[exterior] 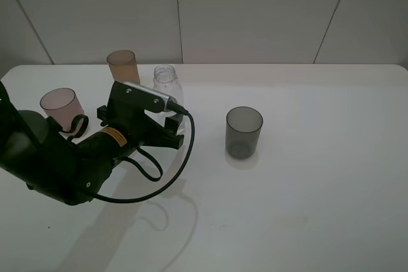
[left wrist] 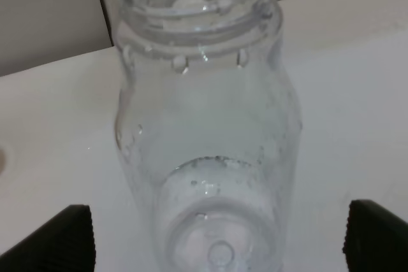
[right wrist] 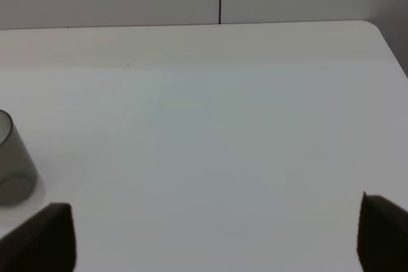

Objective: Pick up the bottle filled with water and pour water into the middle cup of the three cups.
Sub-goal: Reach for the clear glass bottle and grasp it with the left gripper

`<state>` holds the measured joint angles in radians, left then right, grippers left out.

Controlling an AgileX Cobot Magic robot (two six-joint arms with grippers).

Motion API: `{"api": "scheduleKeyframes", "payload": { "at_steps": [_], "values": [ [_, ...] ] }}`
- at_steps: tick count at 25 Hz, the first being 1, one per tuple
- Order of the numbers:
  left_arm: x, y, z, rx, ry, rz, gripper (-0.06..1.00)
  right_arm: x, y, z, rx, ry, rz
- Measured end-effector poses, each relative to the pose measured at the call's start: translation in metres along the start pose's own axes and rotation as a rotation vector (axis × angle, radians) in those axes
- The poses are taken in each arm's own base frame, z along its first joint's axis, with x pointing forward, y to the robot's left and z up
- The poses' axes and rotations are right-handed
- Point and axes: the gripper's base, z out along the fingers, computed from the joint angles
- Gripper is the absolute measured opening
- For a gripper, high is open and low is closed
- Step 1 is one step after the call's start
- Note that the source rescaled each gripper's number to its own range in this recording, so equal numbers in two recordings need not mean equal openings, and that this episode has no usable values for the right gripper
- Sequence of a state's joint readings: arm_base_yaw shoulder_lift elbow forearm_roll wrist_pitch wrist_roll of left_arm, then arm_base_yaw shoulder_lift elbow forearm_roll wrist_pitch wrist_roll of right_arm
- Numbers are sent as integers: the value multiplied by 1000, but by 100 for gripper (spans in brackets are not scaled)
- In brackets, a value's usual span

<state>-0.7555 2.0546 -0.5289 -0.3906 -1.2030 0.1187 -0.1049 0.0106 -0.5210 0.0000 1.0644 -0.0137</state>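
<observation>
Straddling bottle [left wrist: 204,125] | left claw [left wrist: 220,240] spread wide, not touching | right claw [right wrist: 210,234] released

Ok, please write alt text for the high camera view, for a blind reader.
The left arm's open gripper is close to a clear bottle on a white table. An amber cup stands behind the bottle, a pink cup at the left, a grey cup at the right.

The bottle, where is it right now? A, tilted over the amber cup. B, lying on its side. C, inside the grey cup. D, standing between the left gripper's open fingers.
D: the left wrist view shows the bottle upright between the left gripper and its wide-apart fingers, gaps on both sides.
</observation>
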Motion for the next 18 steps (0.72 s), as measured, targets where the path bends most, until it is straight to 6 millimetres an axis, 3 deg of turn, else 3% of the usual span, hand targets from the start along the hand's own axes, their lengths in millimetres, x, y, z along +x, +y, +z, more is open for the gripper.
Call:
{"api": "scheduleKeyframes", "payload": {
  "at_steps": [12,18],
  "values": [
    [13,3,28,-35,1,-7,100,0,0,0,0,0,0],
    [7,1,41,-25,-39,-13,100,0,0,0,0,0,0]
  ]
}}
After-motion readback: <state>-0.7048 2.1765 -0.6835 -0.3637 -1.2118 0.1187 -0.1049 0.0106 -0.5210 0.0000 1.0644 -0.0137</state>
